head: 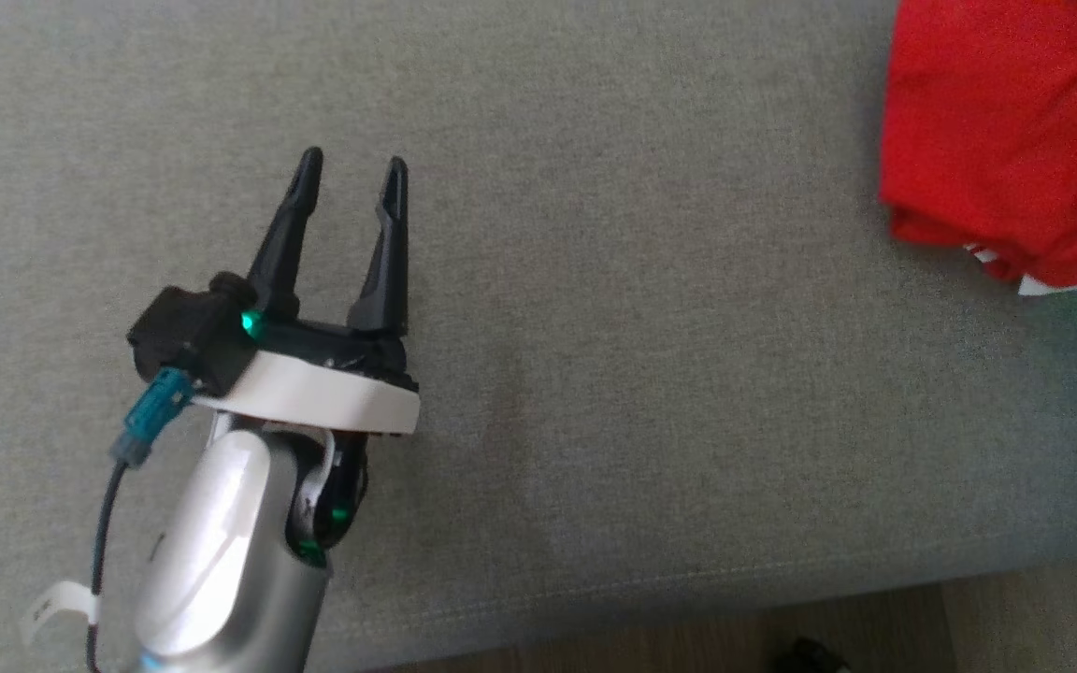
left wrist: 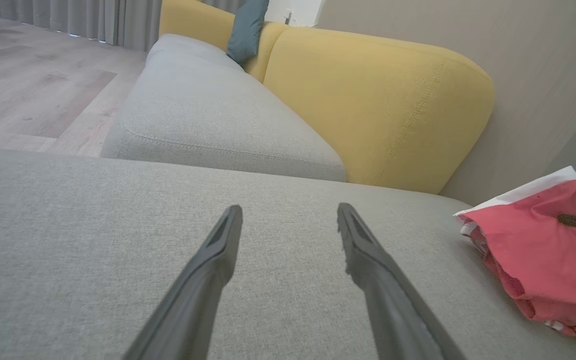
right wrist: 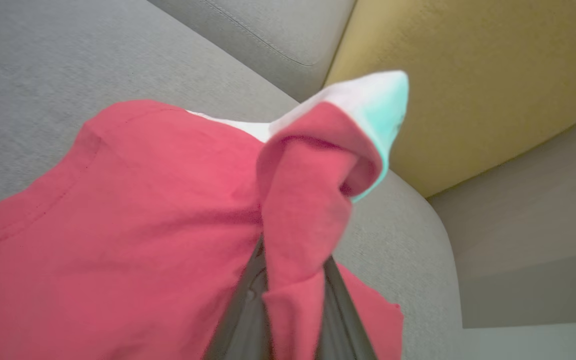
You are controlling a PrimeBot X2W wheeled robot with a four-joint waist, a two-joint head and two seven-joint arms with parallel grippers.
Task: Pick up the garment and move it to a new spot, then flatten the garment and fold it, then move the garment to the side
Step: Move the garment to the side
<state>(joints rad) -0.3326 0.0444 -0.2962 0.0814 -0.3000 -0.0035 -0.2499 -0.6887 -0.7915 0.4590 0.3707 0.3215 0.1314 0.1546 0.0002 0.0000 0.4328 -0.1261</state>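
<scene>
Over wide grey cushion (head: 688, 421) near its front edge, held left gripper (head: 353, 161) spread; pinched red garment (head: 997, 131) in right gripper (right wrist: 294, 252)

Left gripper (head: 353, 161): two long black fingers (head: 281, 245), matte, tapering to narrow tips. They rise from a black base block, and a small green light (head: 249, 323) glows at the root of one. A black boxy housing (head: 185, 332) sits beside the base. Below is a white oval collar (head: 314, 397). A teal connector (head: 151, 411) feeds a thin dark cable (head: 105, 523), which carries a white paper tag (head: 57, 608). Forearm (head: 216, 561) is silver-grey, smooth and glossy, with a second green glow (head: 337, 514) in the dark wrist joint. Right arm's fingers (right wrist: 238, 325): dark grey with a faint sheen.
</scene>
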